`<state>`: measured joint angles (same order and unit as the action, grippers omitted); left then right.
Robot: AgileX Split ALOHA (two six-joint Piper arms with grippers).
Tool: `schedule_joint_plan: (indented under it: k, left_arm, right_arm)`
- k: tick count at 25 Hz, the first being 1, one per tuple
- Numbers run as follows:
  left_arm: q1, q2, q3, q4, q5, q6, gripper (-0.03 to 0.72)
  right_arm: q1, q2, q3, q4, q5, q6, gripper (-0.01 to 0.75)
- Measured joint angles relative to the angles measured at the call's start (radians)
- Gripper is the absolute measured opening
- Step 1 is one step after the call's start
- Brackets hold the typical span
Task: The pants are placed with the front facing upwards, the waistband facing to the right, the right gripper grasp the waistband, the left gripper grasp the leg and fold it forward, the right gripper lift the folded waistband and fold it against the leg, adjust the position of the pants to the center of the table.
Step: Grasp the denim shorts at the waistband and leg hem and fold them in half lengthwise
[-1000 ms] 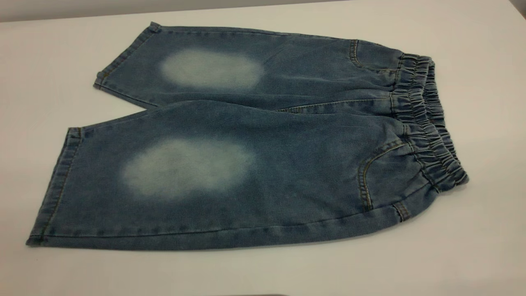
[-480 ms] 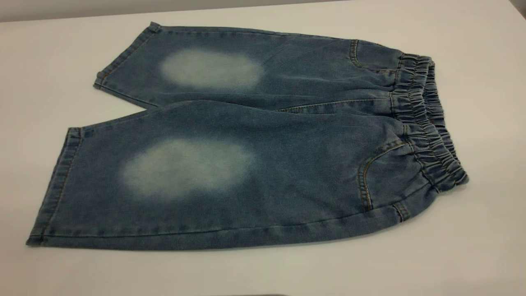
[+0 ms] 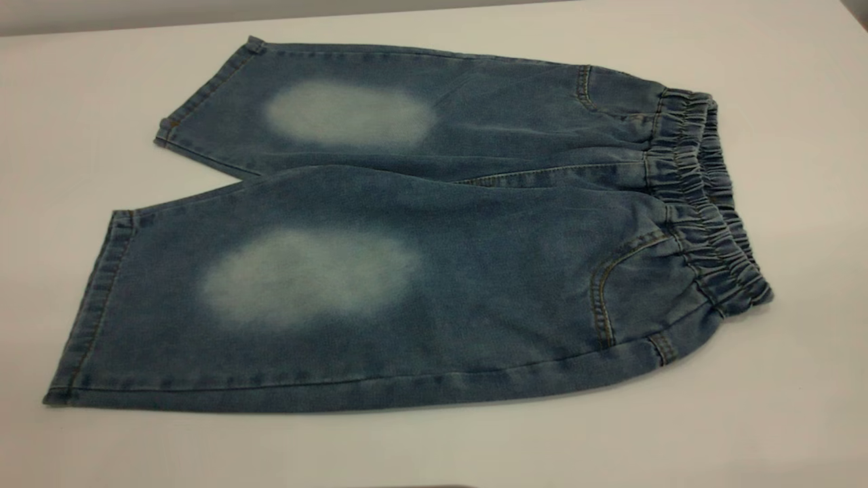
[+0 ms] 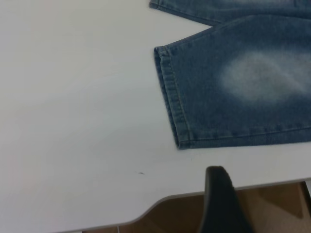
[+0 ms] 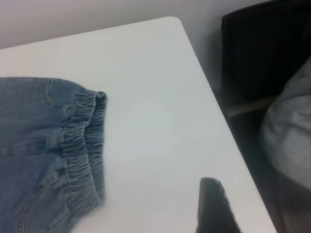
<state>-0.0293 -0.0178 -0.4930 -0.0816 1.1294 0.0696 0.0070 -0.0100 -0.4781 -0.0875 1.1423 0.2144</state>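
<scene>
The pants (image 3: 407, 230) lie flat and front-up on the white table (image 3: 780, 407), both legs pointing left, with pale knee patches (image 3: 308, 274). Their gathered waistband (image 3: 705, 203) is at the right end. Neither gripper appears in the exterior view. In the left wrist view, a dark part of the left gripper (image 4: 221, 204) hangs over the table's near edge, apart from the near leg's hemmed cuff (image 4: 170, 97). A dark part of the right gripper (image 5: 214, 206) shows in the right wrist view, above bare table and well clear of the waistband (image 5: 85, 145).
Bare tabletop surrounds the pants on all sides. The table's edge and a brown floor (image 4: 272, 204) show below the left gripper. Beyond the table's right edge are a dark object (image 5: 262, 53) and a grey cloth shape (image 5: 291, 141).
</scene>
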Motion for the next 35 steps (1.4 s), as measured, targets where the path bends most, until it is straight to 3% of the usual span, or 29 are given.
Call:
schedule_joint_plan:
  k: [6, 12, 19, 25, 30, 35]
  left_arm:
    - [0.0, 0.026, -0.035, 0.0, -0.008, -0.07, 0.381]
    - [0.0, 0.297, -0.182, -0.001, -0.135, -0.125, 0.381]
    - [0.0, 0.624, -0.252, -0.053, -0.214, 0.093, 0.381]
    - [0.0, 0.881, -0.252, -0.187, -0.289, 0.329, 0.385]
    - [0.0, 1.088, -0.252, -0.323, -0.328, 0.452, 0.45]
    - [0.0, 1.181, -0.252, -0.367, -0.362, 0.488, 0.481]
  right_arm:
    - [0.0, 0.056, -0.016, 0.047, 0.0, -0.001, 0.387]
    - [0.0, 0.329, -0.072, 0.123, -0.059, -0.092, 0.387]
    - [0.0, 0.658, -0.073, 0.335, -0.204, -0.36, 0.404]
    - [0.0, 0.906, -0.073, 0.558, -0.297, -0.572, 0.521]
    - [0.0, 1.141, -0.076, 0.739, -0.348, -0.604, 0.544]
    - [0.0, 1.376, -0.079, 0.853, -0.391, -0.633, 0.519]
